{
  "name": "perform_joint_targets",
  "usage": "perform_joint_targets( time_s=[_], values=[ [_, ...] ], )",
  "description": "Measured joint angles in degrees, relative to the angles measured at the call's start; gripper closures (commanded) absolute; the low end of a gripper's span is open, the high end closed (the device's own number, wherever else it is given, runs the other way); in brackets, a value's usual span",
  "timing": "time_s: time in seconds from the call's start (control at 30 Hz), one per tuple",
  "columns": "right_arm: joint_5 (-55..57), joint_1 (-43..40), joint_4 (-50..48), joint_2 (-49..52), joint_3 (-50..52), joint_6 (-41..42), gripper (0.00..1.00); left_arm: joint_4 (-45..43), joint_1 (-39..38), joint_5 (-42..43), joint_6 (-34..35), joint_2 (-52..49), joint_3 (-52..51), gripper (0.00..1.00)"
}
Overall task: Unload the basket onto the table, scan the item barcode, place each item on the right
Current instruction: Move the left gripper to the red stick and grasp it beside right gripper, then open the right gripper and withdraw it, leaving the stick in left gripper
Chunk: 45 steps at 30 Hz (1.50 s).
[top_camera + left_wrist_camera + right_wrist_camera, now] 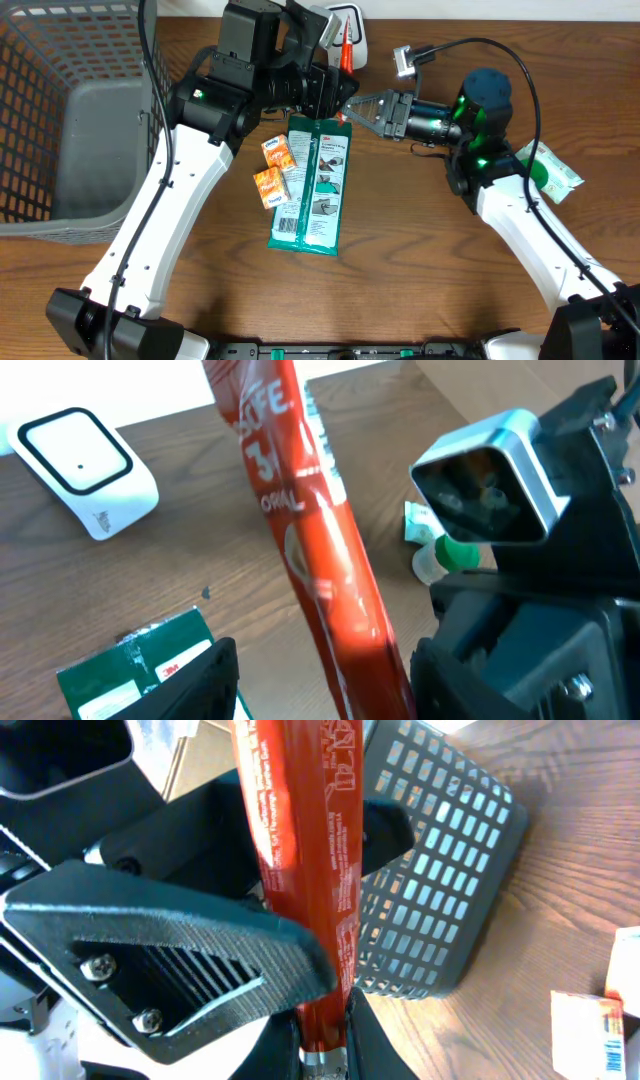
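Note:
A long red tube point(305, 840) lies about level in my right gripper point(322, 1040), whose jaws are shut on its crimped end. My left gripper point(330, 685) is open around the same red tube point(310, 530). The tube lies against its right finger point(450, 680), with a gap to the left finger. From overhead, both grippers meet at the table's back centre, the left gripper point(335, 90) over the right gripper point(350, 108). Only a bit of the red tube point(345, 52) shows there. The white scanner point(85, 465) sits just behind, at the back edge point(352, 35).
One green flat pack point(315, 190) and small orange boxes point(275, 170) lie mid-table under the arms. A dark mesh basket point(60, 120) fills the left side. A white and green packet point(550, 170) lies at the right, beside the right arm.

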<state>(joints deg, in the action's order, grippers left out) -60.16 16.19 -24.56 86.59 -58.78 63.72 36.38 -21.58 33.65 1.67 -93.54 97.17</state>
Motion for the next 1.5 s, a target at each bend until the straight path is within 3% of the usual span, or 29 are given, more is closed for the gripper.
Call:
perform_joint_targets(
  time_s=[0.7,0.93,1.23,1.4,1.5],
  values=[
    [3.9,1.3,-1.2,0.0,0.0,0.6,0.99,-0.5,0.1,-0.7,3.3,0.0,0.0,0.48],
    [5.1,1.3,-1.0,0.0,0.0,0.6,0.99,-0.4,0.1,-0.5,3.9,0.0,0.0,0.59],
    [6.3,2.1,-3.2,0.1,0.2,0.6,0.99,-0.4,0.2,0.7,4.1,0.0,0.4,0.61],
    [7.2,2.7,-3.6,0.2,0.3,0.8,0.99,-0.2,0.4,1.0,4.1,0.0,0.5,0.86],
    [7.3,2.7,-3.6,0.3,0.4,0.8,0.99,-0.2,0.2,1.4,4.2,0.0,0.5,0.87]
  ],
)
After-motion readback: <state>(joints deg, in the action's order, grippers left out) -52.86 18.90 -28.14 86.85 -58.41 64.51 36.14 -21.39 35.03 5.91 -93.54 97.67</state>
